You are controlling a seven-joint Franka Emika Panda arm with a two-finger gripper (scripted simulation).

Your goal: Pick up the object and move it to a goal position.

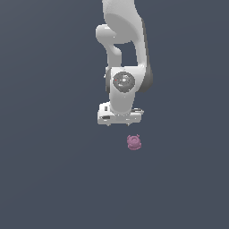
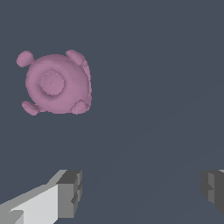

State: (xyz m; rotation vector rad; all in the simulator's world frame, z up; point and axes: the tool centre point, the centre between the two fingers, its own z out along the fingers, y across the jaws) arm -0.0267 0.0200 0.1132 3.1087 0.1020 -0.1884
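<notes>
Across the plain dark grey floor (image 1: pixel 49 179) that filled both views, nothing of the task had been accomplished yet, by the look of it. Largest in the exterior view was the white Franka arm (image 1: pixel 123 40), reaching down from the top of the picture with its wrist joint facing the camera and its hand pointed at the floor. Below that hung the gripper (image 2: pixel 140 192), seen best in the wrist view: its two grey-tipped fingers (image 2: pixel 70 192) stood wide apart with only bare floor between them, so the hand was spread and held nothing.

Smallest was the pink-mauve lump (image 1: pixel 133 142), a rounded body with little ear-like bumps around its edge and a raised disc on top. It appeared to rest on the floor, just below the gripper and slightly toward the exterior view's right. In the wrist view the lump (image 2: pixel 56 83) lay well clear of the gap between the fingers, off to one side, touching neither.

Judging from this, the approach was under way but unfinished: the hand needed centring over the lump, then lowering, closing, lifting and carrying. No goal marker was visible in either picture.
</notes>
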